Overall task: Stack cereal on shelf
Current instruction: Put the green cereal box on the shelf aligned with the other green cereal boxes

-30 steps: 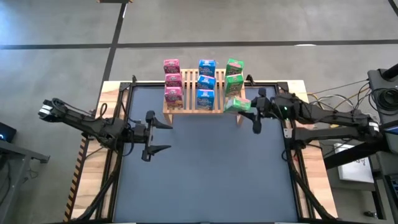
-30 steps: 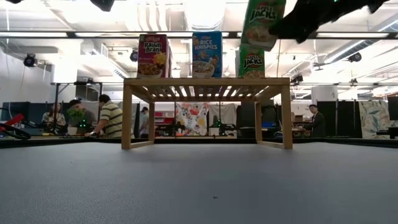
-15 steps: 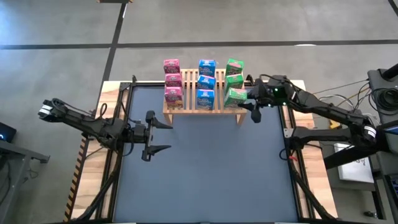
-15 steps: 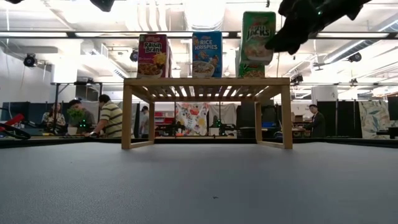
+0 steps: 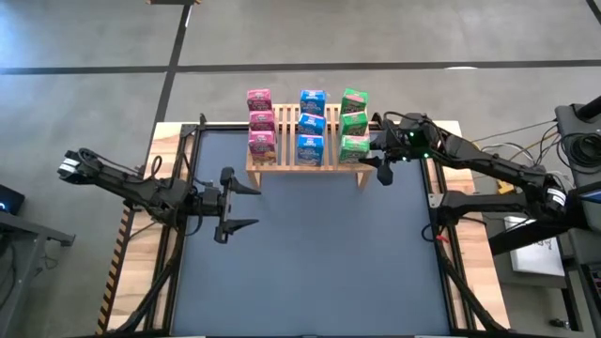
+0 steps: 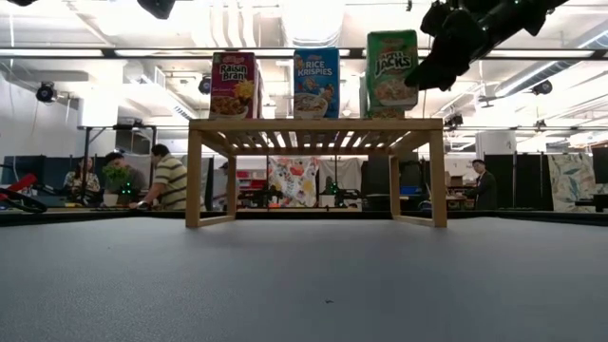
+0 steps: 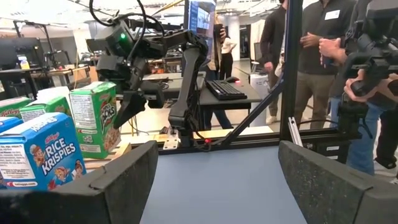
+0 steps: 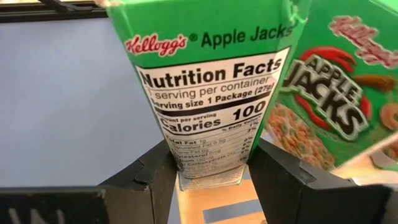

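Nine cereal boxes are seen on the shelf (image 5: 305, 155), in pink, blue and green columns. The front green box (image 5: 354, 147) is flanked by the right gripper (image 5: 379, 153), fingers part-open around it; contact can't be told. The left gripper (image 5: 246, 206) is held wide open and empty over the table (image 5: 310, 253).

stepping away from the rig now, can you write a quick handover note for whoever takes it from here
Right gripper: at the right end of the shelf, fingers either side of the front green cereal box. The right wrist view shows the box between the fingers; whether they are gripping or letting go, I cannot tell.
Left gripper: open, empty, waiting over the mat on the left.
Boxes: all nine on the shelf, in three rows of three: pink, blue, green.
Done: stacking looks complete.
Left: confirm the last green box is released and stands upright, then draw the right arm back without knocking it.
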